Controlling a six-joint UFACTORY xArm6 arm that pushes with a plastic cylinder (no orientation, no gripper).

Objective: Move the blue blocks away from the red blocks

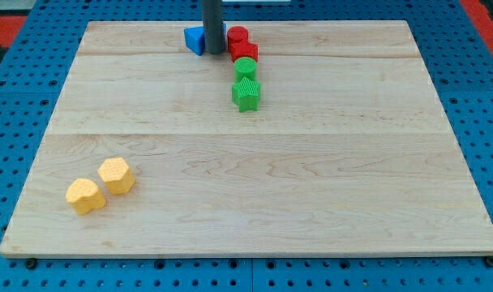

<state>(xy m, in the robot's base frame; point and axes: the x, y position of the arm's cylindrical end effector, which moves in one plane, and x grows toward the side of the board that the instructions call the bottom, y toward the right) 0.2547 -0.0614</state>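
One cam only, set high at the view's bottom side, looking down and fwd across the wooden board [255,203]. Mid distance: whole board fits, near edge widest, far edge narrower toward the view's top. Blue pegboard [11,122] shows round all sides. Rod enters from the top edge, its upper part cut off.

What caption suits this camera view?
My tip sits between a blue block and red blocks.
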